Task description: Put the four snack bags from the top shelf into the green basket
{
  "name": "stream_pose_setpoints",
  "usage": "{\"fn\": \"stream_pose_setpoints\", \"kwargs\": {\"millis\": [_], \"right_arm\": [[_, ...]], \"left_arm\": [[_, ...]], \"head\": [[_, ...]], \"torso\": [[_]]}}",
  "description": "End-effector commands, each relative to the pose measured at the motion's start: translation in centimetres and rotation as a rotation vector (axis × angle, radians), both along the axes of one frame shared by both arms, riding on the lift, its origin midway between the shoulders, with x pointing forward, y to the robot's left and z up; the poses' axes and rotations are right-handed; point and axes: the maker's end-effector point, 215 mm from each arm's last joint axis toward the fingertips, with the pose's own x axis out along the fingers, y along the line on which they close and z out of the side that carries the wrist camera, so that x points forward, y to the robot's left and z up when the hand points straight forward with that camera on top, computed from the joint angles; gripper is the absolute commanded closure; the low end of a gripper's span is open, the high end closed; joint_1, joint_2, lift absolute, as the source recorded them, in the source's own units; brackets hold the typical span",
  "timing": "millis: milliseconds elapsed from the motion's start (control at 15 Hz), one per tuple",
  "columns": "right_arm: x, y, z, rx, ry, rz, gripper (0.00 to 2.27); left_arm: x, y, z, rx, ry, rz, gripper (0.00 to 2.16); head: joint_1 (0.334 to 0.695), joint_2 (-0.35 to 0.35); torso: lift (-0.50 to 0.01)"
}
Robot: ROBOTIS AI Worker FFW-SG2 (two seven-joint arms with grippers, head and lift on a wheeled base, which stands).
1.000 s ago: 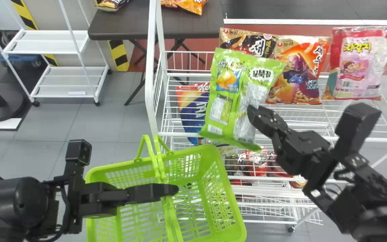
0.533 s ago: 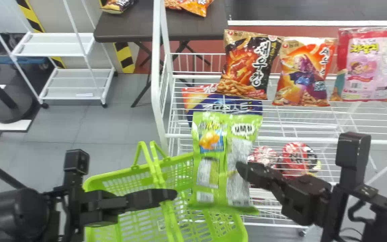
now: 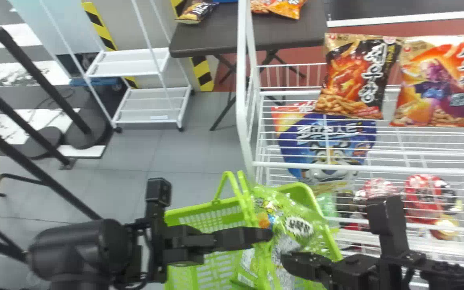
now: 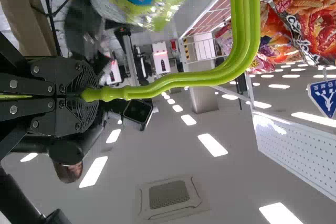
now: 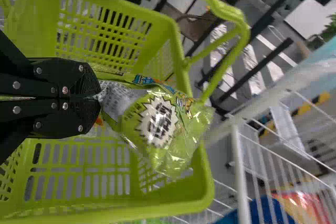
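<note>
Head view: glossy, crinkled green snack bag [image 3: 299,226], white-badged, pinched in right jaws; left jaws closed round basket handle [image 3: 249,205].

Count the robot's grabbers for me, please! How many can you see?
2: the left gripper, shut on the green basket's handle, and the right gripper, pinching a green snack bag at the opening of the basket.

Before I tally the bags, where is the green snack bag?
In the head view, the green snack bag is in the right gripper at the basket's opening, right of the left gripper.
</note>
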Motion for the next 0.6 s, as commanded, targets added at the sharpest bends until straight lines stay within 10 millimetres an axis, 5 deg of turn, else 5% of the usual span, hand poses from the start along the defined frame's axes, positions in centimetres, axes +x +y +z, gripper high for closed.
{"fn": "stream_pose_setpoints", "kwargs": {"millis": [0, 67, 200, 533], "right_arm": [[-1.4, 2.9, -1.7, 0.016, 0.024, 0.067, 0.57], [-2.0, 3.5, -1.5, 0.030, 0.032, 0.087, 0.00], [-2.1, 2.8, -0.2, 0.039, 0.022, 0.092, 0.00], [-1.1, -6.6, 5.0, 0.127, 0.157, -0.048, 0.06]], "left_arm": [[-0.3, -0.1, 0.2, -0.009, -0.002, -0.007, 2.15], [-0.3, 0.0, 0.4, -0.006, -0.005, -0.007, 2.15], [-0.3, 0.2, 0.6, -0.004, -0.009, -0.005, 2.15], [-0.3, 0.2, 0.5, -0.004, -0.008, -0.004, 2.15]], "head": [[0.695, 0.304], [0.695, 0.330], [0.695, 0.350], [0.695, 0.310]], "torso": [[0.000], [0.000], [0.000], [0.000]]}}
